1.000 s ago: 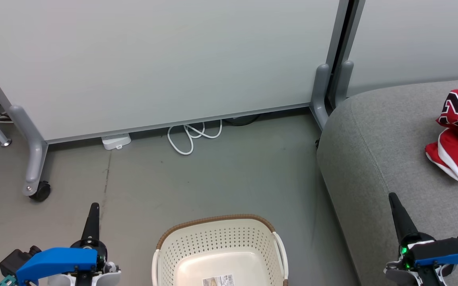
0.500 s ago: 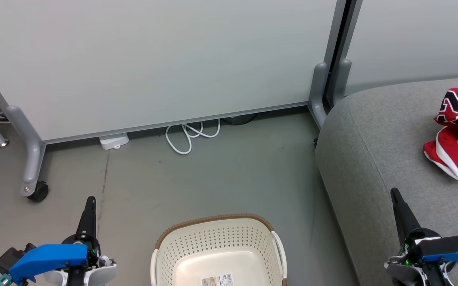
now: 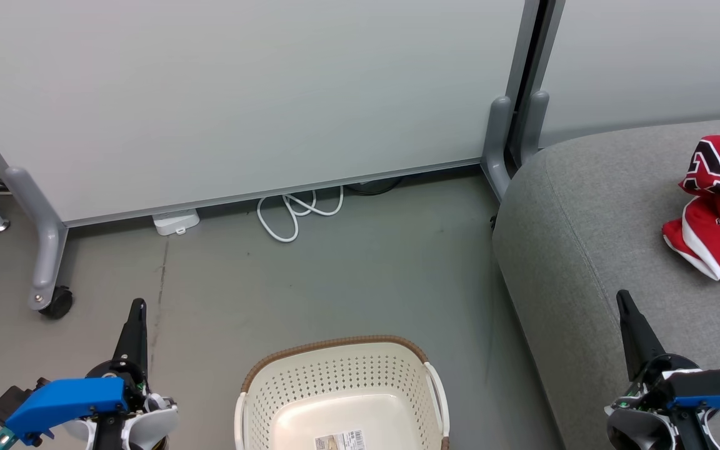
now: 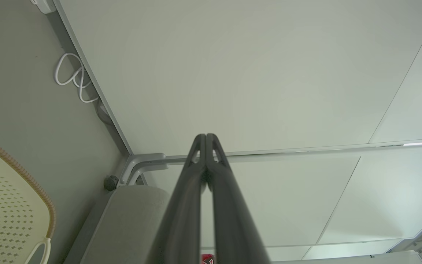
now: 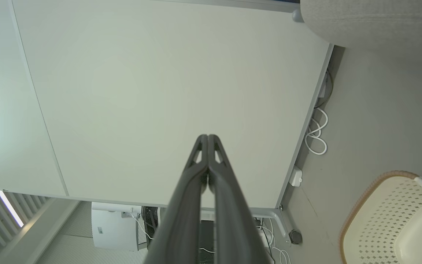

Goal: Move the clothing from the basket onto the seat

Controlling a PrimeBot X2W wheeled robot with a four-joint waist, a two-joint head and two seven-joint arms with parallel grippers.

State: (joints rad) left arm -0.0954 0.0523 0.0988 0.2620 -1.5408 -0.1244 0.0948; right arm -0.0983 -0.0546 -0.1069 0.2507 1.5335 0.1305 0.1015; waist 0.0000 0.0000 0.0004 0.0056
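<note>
The red clothing [image 3: 719,212] with white trim and a black numeral lies bunched on the grey seat [image 3: 585,250] at the right edge of the head view. On the floor at bottom centre stands the cream basket [image 3: 341,394]; only a paper label lies on its bottom. My left gripper [image 3: 138,306] is shut and holds nothing, left of the basket. My right gripper [image 3: 622,299] is shut too, over the seat's front part, below and left of the clothing. In the wrist views the left gripper [image 4: 206,136] and the right gripper [image 5: 208,137] have their fingertips pressed together.
A pale partition wall [image 3: 241,94] on grey wheeled legs [image 3: 47,250] runs across the back. A white cable [image 3: 294,215] and a small white box [image 3: 175,222] lie at its foot. Grey floor [image 3: 335,281] lies between basket and partition.
The whole head view has drifted slightly, so the camera moved. Both grippers stay shut and sit a bit higher in the picture. The clothing and basket lie as before.
</note>
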